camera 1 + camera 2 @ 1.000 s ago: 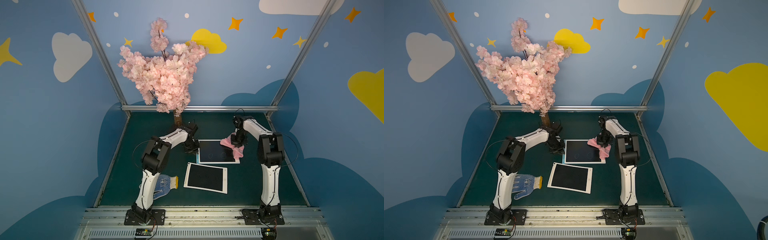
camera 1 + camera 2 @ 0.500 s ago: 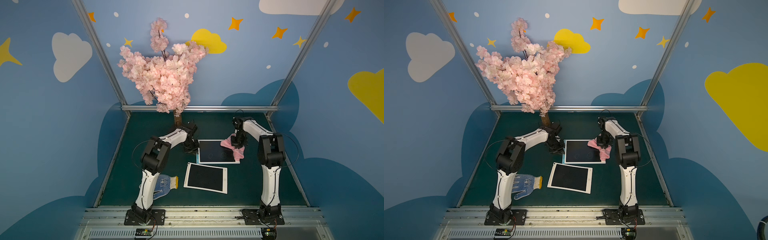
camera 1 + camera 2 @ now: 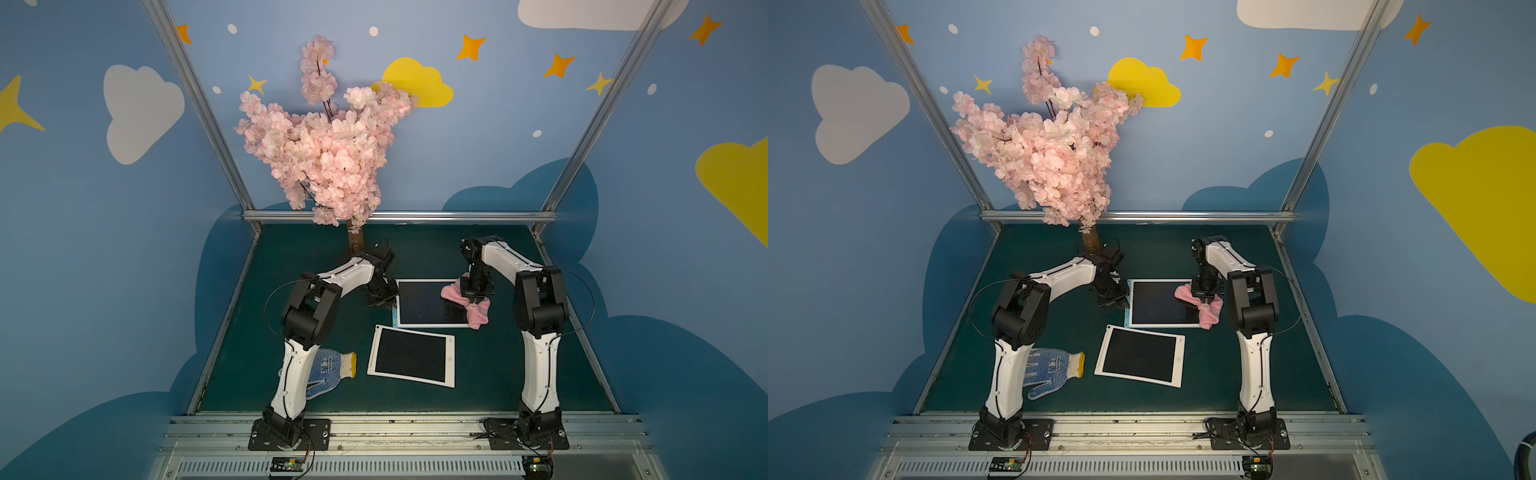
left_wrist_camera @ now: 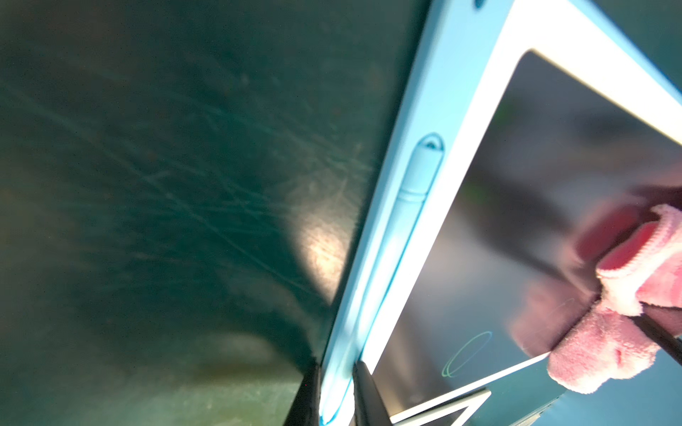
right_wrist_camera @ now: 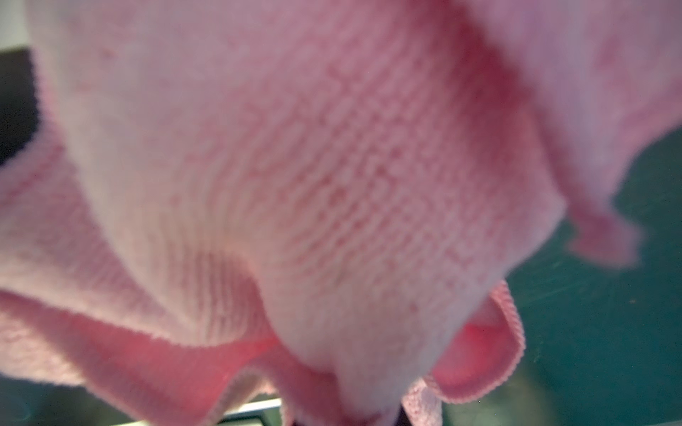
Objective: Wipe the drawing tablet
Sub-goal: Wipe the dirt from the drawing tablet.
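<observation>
The blue-edged, white-framed drawing tablet (image 3: 424, 291) with a dark screen lies flat on the dark green table (image 3: 291, 257). In both top views the drawing tablet (image 3: 1154, 297) sits just below the centre of the frame. The left fingers (image 4: 367, 398) straddle the pale blue side rail of the drawing tablet, one finger on each face of the rail, and are part open. In both top views they are at the tablet's left edge. A pale blue pen-shaped stylus (image 4: 417, 177) is seated in a slot along that rail. The right fingers (image 3: 477, 294) point down over the right part of the screen and are clenched on a crumpled pink microfibre cloth (image 3: 478, 316). The cloth rests on the screen at its right side and drapes over the right edge of the frame onto the table. In the right wrist view the cloth (image 5: 332, 184) fills nearly the whole frame. Two faint oval scribbles (image 3: 422, 311) are visible on the lower half of the screen, left of the cloth; one appears as a green loop (image 4: 467, 354) in the left wrist view. A second tablet (image 3: 411, 357), white-framed with a blank dark screen, lies just below the first in the frame, slightly tilted. A white knit glove (image 3: 332, 368) with blue dots and a yellow cuff lies at lower left, partly behind the left arm (image 3: 295, 374). An artificial pink blossom tree (image 3: 324, 158) stands at the rear of the table, upper centre.
</observation>
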`<action>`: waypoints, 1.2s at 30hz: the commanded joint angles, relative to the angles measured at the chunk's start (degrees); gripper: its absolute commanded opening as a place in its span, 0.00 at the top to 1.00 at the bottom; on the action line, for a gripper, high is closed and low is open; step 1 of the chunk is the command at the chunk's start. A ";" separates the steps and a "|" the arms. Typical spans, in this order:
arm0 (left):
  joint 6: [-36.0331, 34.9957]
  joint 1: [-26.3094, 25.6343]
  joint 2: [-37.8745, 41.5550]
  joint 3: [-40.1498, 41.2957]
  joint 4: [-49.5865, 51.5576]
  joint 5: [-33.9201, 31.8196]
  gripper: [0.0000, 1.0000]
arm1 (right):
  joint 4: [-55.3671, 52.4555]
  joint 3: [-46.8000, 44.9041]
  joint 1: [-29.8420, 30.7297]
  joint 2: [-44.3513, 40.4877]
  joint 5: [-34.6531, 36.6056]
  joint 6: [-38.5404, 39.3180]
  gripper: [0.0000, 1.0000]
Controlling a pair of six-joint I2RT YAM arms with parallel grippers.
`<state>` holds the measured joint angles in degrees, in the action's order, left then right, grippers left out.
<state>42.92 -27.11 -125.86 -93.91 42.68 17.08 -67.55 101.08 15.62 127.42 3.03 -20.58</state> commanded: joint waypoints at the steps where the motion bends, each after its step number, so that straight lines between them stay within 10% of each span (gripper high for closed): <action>1: -0.17 1.00 -2.21 1.25 -1.41 -5.31 0.81 | 6.47 -0.93 0.14 0.91 -0.88 -0.01 1.00; 21: -1.23 1.39 -2.20 0.83 -0.14 -5.66 0.81 | 14.12 -16.69 -1.29 -8.15 0.40 -1.75 1.00; 36: -0.99 1.37 -2.37 0.51 0.04 -5.94 0.81 | 4.16 10.67 -5.77 4.20 -1.53 0.98 1.00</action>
<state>42.59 -27.05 -125.84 -93.95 42.83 17.15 -61.71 110.19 10.76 131.70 1.37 -20.53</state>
